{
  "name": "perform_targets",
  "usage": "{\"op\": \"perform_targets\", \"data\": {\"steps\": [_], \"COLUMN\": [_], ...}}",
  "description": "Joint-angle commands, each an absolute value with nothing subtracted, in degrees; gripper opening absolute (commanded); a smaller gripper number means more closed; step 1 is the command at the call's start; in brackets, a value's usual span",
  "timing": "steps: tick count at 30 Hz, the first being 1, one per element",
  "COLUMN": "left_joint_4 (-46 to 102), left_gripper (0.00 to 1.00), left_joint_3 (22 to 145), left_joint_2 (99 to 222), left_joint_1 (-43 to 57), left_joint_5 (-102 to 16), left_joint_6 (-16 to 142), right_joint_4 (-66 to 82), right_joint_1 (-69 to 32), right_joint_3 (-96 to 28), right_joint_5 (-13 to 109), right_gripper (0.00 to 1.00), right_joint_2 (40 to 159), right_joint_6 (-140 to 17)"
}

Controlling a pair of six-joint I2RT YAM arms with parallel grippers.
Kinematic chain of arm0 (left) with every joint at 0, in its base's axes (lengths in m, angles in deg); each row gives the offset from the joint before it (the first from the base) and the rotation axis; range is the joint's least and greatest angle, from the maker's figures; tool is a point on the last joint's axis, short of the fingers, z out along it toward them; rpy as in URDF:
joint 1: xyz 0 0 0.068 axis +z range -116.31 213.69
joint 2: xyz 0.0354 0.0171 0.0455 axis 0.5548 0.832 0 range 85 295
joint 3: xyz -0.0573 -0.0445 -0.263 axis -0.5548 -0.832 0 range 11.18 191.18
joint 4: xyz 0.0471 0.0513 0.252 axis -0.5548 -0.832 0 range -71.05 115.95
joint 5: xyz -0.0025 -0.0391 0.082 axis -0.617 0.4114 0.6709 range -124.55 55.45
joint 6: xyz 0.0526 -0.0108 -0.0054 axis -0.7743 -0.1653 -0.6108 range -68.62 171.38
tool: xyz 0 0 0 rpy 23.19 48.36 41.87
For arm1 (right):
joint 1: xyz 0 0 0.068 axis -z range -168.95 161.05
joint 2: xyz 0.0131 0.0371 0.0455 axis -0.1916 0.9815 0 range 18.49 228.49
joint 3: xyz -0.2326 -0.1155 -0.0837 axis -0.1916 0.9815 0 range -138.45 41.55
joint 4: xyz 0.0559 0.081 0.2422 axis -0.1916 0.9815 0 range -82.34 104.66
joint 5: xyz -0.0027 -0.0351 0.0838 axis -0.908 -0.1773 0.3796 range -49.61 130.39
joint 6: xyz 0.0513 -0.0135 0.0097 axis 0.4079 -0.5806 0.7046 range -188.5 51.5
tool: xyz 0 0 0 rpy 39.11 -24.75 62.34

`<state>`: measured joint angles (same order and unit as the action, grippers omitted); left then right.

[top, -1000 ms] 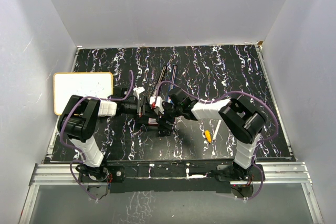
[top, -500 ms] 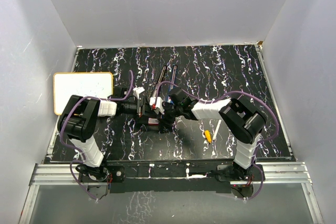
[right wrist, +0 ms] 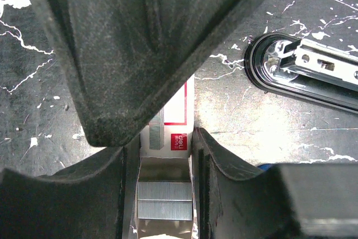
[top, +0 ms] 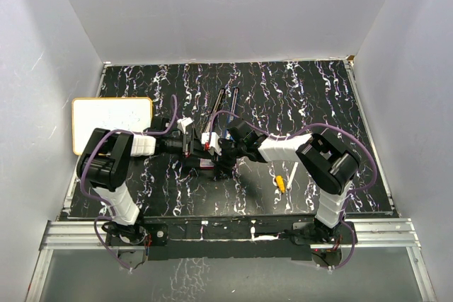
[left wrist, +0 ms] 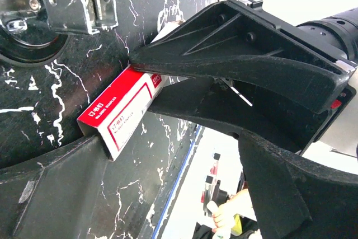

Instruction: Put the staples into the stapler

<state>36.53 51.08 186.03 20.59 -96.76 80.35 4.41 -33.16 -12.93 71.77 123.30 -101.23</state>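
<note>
While the left jaws stand wide, the staples (right wrist: 168, 138) (tray end wristward) gripped lengthwise between the right jaws.

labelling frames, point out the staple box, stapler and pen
staple box (left wrist: 118, 102), left wrist view, red top face
stapler (right wrist: 324, 64), right wrist view, metal rail
pen (top: 282, 183), top view, yellow tip

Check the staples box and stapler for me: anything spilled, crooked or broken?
Nothing stands out. The staples box has its tray slid out, staples neatly stacked inside, gripped by the right claw. The stapler beside it lies with its metal rail exposed. No loose staples visible.
</note>
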Motion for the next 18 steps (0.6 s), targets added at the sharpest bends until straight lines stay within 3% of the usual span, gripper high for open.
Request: {"op": "perform_targets", "data": {"steps": [1,12,18], "left_joint_4": [31.73,30.09,28.20], "left_gripper": [0.97,0.97,0.97], "left_joint_3": [51.31,50.53,52.14], "left_joint_2": [184.03,175.69,172.00], "left_joint_1": [22.18,24.72,25.17], "left_joint_5": [-91.65,-88.61,-87.40], "left_joint_6": [76.03,73.24,70.17], "right_joint_4": [7.04,7.62,10.63], "right_joint_1": [-32.87,-32.81,-32.81], "right_joint_3": [-11.80,-12.38,-14.61], "right_joint_5": [70.81,71.92,72.59], "right_gripper": [0.28,0.37,0.57], "right_joint_2": [120.66,120.09,119.49], "right_joint_6": [-102.34,-102.42,-102.43]}}
